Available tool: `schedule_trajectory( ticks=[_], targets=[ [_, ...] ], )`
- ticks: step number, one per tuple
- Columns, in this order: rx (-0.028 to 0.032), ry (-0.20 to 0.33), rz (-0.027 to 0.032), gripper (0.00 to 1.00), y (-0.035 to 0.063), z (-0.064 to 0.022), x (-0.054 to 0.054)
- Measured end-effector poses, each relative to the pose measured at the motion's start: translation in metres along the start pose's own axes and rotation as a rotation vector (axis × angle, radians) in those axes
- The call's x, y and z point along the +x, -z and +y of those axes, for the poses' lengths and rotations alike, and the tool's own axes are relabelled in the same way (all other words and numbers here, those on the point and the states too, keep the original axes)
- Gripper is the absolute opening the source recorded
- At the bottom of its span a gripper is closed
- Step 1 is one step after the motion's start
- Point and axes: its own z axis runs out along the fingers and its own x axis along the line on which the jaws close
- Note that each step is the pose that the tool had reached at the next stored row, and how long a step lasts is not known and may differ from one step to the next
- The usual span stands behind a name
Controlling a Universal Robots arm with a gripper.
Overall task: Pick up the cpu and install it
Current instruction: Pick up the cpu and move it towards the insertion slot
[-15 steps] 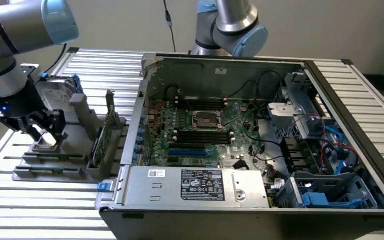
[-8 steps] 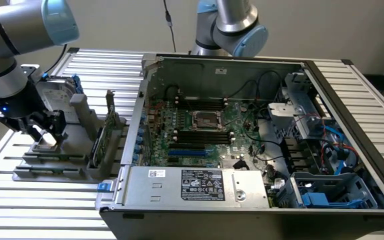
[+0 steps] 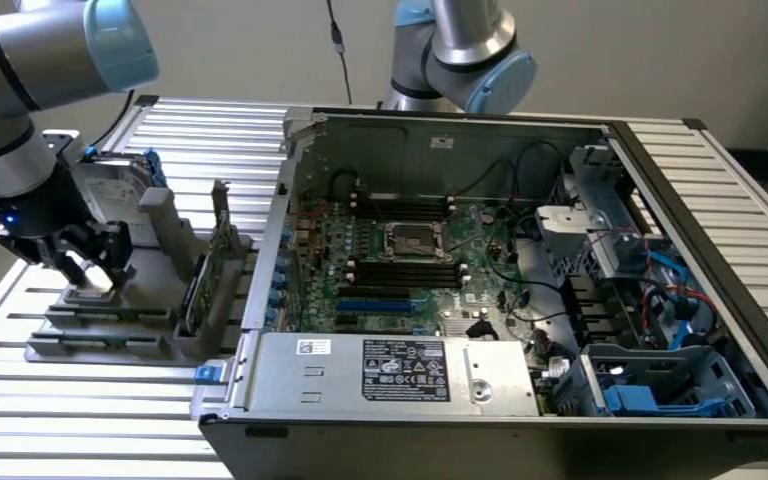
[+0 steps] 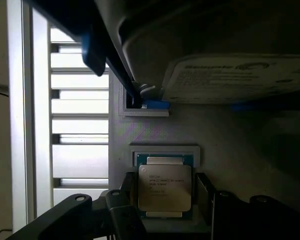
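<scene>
Hand (image 4: 165, 205) spread wide astride cpu (image 4: 164, 186); chip flat, lid up, near-square.

Exterior view: bright, even, diffuse room light. The wall (image 3: 664, 60) is dull grey-beige and the slatted desk (image 3: 77, 400) near white, with a mild sheen along the slats. The inside of the computer case (image 3: 438, 140) is darker, and its walls shade the motherboard (image 3: 398, 270). A small blue indicator light (image 3: 8, 219) glows on the arm.

Wrist view: dim, high contrast, backlit. The desk slats are blown out. The hard drive (image 4: 230, 80) is largely in shadow and only its label is lit. The cpu (image 4: 164, 187) top catches soft light, and its print is visible. The fingers (image 4: 206, 195) are near-black silhouettes.
</scene>
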Motion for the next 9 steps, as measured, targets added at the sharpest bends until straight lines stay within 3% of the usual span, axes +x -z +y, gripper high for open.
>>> schedule_trajectory(
  ticks=[9],
  targets=[
    [0.0,0.0,0.0,0.6,-0.0015,-0.0004,0.0]
  ],
)
